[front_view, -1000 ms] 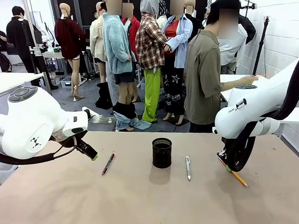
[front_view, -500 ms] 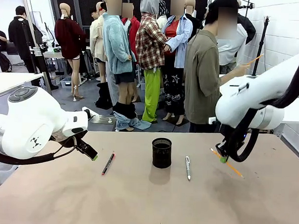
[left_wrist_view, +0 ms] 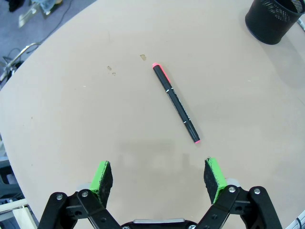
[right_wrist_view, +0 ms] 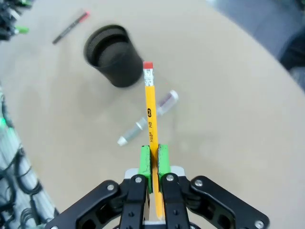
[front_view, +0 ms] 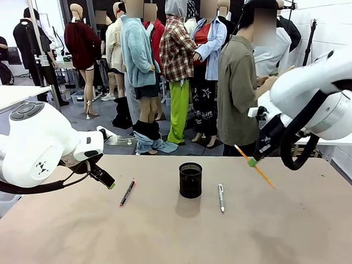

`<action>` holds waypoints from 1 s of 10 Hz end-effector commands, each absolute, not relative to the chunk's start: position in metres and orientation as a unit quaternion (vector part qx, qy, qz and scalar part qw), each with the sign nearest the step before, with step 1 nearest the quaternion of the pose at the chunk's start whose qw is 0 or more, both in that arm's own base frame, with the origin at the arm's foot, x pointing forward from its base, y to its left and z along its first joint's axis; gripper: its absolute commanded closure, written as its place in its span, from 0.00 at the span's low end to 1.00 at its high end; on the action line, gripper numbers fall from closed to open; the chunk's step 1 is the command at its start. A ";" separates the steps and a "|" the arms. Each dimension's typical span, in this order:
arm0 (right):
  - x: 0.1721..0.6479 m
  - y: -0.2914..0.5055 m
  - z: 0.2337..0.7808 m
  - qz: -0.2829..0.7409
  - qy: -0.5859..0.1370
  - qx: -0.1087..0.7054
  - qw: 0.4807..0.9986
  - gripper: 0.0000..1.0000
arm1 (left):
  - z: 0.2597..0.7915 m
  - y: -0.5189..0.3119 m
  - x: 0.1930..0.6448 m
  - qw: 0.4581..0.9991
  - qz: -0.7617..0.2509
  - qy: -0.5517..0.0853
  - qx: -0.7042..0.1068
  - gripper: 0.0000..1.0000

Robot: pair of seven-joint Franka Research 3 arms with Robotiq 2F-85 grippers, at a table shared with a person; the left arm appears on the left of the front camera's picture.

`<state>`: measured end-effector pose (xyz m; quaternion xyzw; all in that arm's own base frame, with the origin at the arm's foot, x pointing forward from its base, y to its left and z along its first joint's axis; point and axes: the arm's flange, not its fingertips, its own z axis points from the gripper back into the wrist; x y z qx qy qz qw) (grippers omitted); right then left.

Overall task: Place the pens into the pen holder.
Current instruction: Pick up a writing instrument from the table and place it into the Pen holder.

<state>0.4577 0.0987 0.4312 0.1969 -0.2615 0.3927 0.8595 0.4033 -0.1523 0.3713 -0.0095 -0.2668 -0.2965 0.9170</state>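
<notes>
We note the right hand point(front_view: 252, 163) pinched tight on the yellow pencil point(front_view: 265, 179), up at frame right above the table point(front_view: 160, 236). The left hand point(left_wrist_view: 159, 174) is spread wide, empty, over the black pen point(left_wrist_view: 176, 102). The pen holder point(front_view: 190, 180) stands at centre, with the silver pen point(front_view: 221, 197) lying just right of it.
</notes>
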 end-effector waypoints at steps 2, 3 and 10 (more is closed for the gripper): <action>0.448 0.101 0.409 0.473 -0.334 0.316 0.751 1.00 | 0.372 -0.151 0.403 0.917 -0.295 -0.267 -0.010 0.00; 0.450 0.111 0.411 0.503 -0.385 0.343 0.694 1.00 | 0.372 -0.151 0.403 0.917 -0.295 -0.267 -0.010 0.00; 0.445 0.143 0.428 0.583 -0.438 0.403 0.553 1.00 | 0.372 -0.151 0.403 0.917 -0.295 -0.267 -0.010 0.00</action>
